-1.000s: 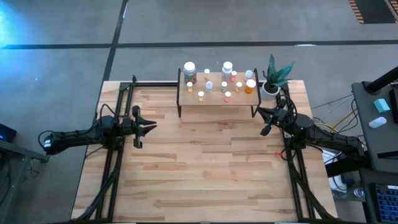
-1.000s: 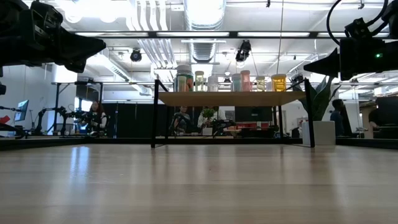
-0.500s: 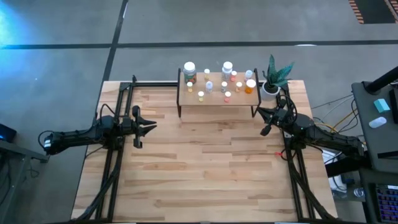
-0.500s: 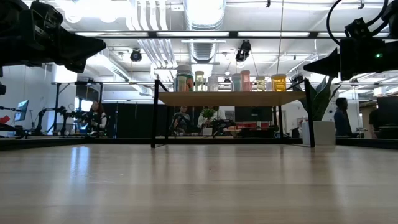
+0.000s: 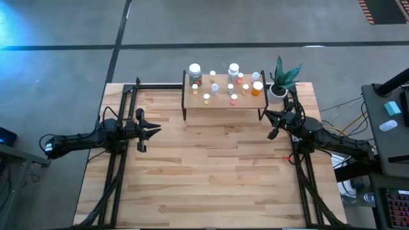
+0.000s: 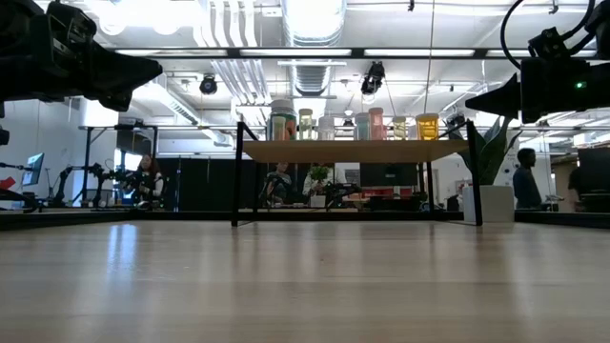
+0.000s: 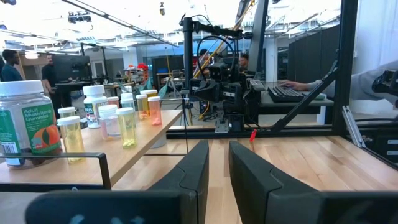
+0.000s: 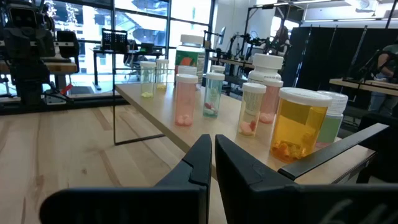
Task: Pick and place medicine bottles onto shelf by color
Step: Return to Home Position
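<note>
Overhead and table-level views of a two-arm workstation. The shelf (image 5: 250, 103) stands at the far edge of the tabletop (image 5: 211, 176), right of centre. All the medicine bottles (image 5: 233, 68) visible stand upright on its board, and none lies on the tabletop. They fall roughly into colour groups:

- Left end: a large labelled bottle (image 5: 195, 69) and yellow bottles (image 5: 206, 98).
- Middle: clear and white ones.
- Right of the middle: pink ones (image 5: 234, 98).
- Right end: an orange bottle (image 5: 257, 86).

A potted plant (image 5: 276, 93) sits on the tabletop just beside the shelf's right end.

The left end effector (image 5: 156, 130) hangs above the left side of the tabletop, well apart from the shelf. Its fingers are drawn close, with a slim gap between them, and they grip nothing. The right end effector (image 5: 270, 125) hangs near the shelf's right front leg, in front of the plant. Its fingers are almost touching and hold nothing.
</note>
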